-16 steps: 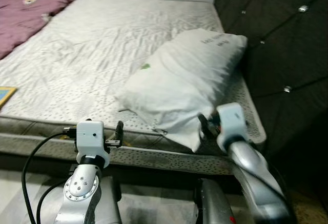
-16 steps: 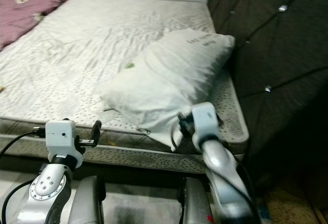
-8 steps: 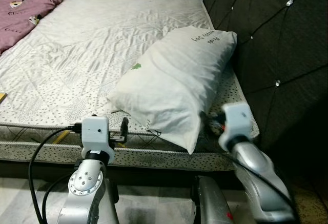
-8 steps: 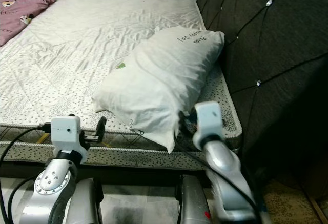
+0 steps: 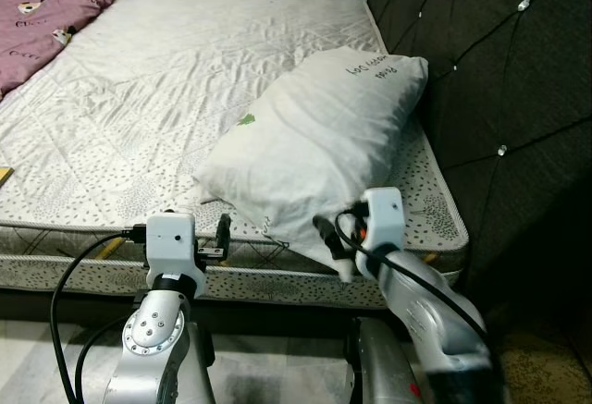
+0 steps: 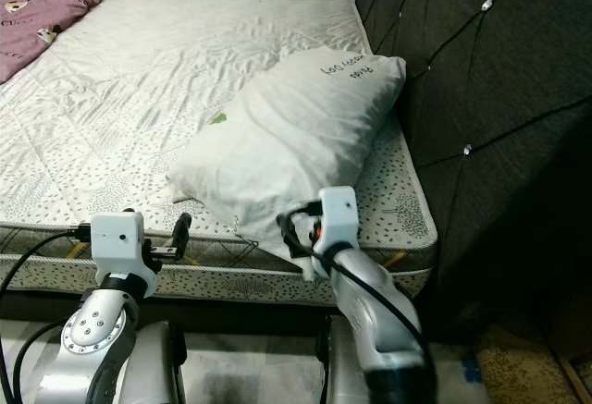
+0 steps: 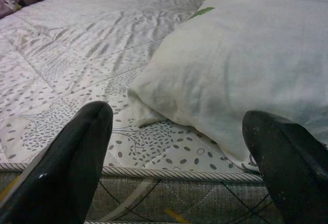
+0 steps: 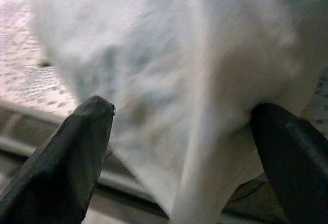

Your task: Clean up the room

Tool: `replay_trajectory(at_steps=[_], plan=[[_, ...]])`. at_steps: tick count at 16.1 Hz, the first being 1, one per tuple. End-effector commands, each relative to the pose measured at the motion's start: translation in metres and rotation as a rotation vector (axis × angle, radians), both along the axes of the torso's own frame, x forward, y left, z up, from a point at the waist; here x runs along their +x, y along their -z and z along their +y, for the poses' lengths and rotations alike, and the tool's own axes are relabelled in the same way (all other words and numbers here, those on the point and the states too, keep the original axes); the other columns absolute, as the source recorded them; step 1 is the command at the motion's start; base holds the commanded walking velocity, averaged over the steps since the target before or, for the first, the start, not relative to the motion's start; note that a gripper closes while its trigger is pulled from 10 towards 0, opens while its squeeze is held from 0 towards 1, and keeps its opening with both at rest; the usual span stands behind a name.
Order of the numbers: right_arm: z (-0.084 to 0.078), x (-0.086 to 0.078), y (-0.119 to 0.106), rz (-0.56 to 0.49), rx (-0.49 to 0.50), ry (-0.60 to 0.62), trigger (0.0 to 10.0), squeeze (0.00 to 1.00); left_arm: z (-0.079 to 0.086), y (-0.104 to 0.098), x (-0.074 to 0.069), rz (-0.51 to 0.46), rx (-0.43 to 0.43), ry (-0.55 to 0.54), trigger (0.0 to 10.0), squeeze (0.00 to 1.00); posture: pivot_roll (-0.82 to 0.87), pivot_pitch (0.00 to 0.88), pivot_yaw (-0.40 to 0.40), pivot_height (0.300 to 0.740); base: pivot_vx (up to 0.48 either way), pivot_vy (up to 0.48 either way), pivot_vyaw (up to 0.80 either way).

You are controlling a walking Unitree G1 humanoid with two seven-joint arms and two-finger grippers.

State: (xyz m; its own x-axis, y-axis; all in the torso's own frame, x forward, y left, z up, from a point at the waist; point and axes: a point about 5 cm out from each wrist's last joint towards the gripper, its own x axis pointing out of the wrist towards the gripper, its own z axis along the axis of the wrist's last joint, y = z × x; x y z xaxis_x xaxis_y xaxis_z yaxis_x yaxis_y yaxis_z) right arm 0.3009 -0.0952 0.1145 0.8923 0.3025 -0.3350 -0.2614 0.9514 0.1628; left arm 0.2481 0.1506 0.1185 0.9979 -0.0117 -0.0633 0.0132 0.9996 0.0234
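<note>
Pillow (image 5: 319, 150), white and plump, is seen lying on the near right part of a bare quilted mattress (image 5: 166, 80), close beside a dark tufted headboard (image 5: 490, 80). Its long axis runs diagonally: the far end, marked with small handwritten lettering, points toward the headboard, and the near end, with its drooping corner, points toward the robot and overhangs the mattress edge.

At the far left, a crumpled purple blanket (image 5: 42, 11) is spread over the far corner of the bed.

Lower left, the left arm is raised with its forearm upright and the wrist bent forward, so the left gripper (image 5: 222, 238) is aimed level at the mattress edge, short of the pillow. In the left wrist view its two black fingers (image 7: 77, 162) are spread wide with nothing between them, and the pillow's near end lies ahead on the patterned ticking.

To the right, the right arm is bent up from below and angled inward, and the right gripper (image 5: 330, 238) is placed at the pillow's hanging corner. In the blurred right wrist view its fingers (image 8: 77, 152) are held wide apart, with the white fabric bulging between them; whether they touch it cannot be told.
</note>
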Motion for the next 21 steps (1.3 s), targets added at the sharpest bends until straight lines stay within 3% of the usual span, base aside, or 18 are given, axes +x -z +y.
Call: replay_trajectory(at_steps=[1, 4, 5, 6, 8, 12, 21], plan=[[-0.001, 0.003, 0.004, 0.037, -0.017, 0.038, 10.0, 0.0, -0.001, 0.0, 0.001, 0.003, 0.0, 0.008, 10.0, 0.0, 0.06, 0.043, -0.043, 0.512, 0.0, 0.0, 0.0], [0.015, 0.017, -0.006, 0.024, 0.016, 0.038, 10.0, 0.0, -0.001, 0.0, 0.0, 0.003, -0.001, 0.006, 10.0, 0.0, 0.06, 0.043, -0.046, 0.512, 0.0, 0.0, 0.0], [0.019, 0.02, -0.008, 0.015, 0.028, 0.042, 2.6, 0.0, -0.001, 0.0, 0.0, 0.003, -0.003, 0.006, 10.0, 0.0, 0.06, 0.039, -0.048, 0.512, 0.0, 0.0, 0.0], [0.025, 0.026, -0.013, -0.014, 0.056, 0.043, 0.0, 0.0, -0.002, 0.0, 0.0, -0.001, -0.021, 0.015, 10.0, 0.0, 0.06, 0.036, -0.047, 0.512, 0.0, 0.0, 0.0], [0.028, 0.036, -0.018, -0.04, 0.054, 0.063, 0.0, 0.0, -0.014, -0.004, -0.001, -0.014, -0.105, 0.12, 10.0, 0.0, 0.08, 0.028, -0.05, 0.512, 0.0, 0.0, 0.0], [0.02, 0.047, -0.017, -0.049, 0.057, 0.116, 0.0, 0.0, -0.016, 0.003, -0.011, 0.049, -0.233, 0.197, 10.0, 0.0, 0.08, 0.015, -0.048, 0.512, 0.0, 0.0, 0.0], [0.003, 0.062, -0.012, -0.064, 0.024, 0.141, 0.0, 0.0, -0.016, 0.001, -0.012, 0.045, -0.216, 0.229, 10.0, 0.0, 0.08, 0.0, -0.053, 0.512, 0.0, 0.0, 0.0]])
